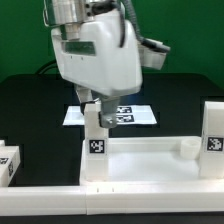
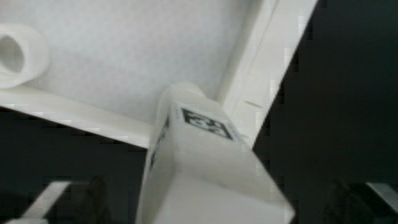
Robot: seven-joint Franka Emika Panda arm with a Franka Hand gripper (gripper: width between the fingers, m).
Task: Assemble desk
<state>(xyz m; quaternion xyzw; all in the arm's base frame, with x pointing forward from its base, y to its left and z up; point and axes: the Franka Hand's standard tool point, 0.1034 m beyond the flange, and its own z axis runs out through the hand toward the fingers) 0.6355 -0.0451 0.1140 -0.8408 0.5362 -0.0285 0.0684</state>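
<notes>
- White plastic makes up the tabletop panel (image 1: 150,165), which is laid flat on the black table (image 1: 30,110) with its raised rim upward.
- A first leg (image 1: 95,140) is stood upright at the panel's corner on the exterior view's left, with a black-and-white tag on its face.
- A second leg (image 1: 213,128) is stood upright at the corner on the exterior view's right, also with a tag showing.
- A third leg (image 1: 7,165) is laid on its side on the table at the exterior view's left, apart from the panel.
- The pincer (image 1: 93,106) is placed directly over the top of the first leg.
- In the wrist view the pincer (image 2: 210,205) is seen spread wide: its fingers (image 2: 54,200) are set on either side of the first leg (image 2: 205,170), and a dark gap is left on each side.
- A round socket (image 2: 15,55) is seen in the tabletop panel (image 2: 125,80); whether the first leg is seated in a socket cannot be told.
- The marker board (image 1: 140,115) is laid behind the arm.
- A long white rail (image 1: 40,197) is laid along the front of the table, just before the panel.
</notes>
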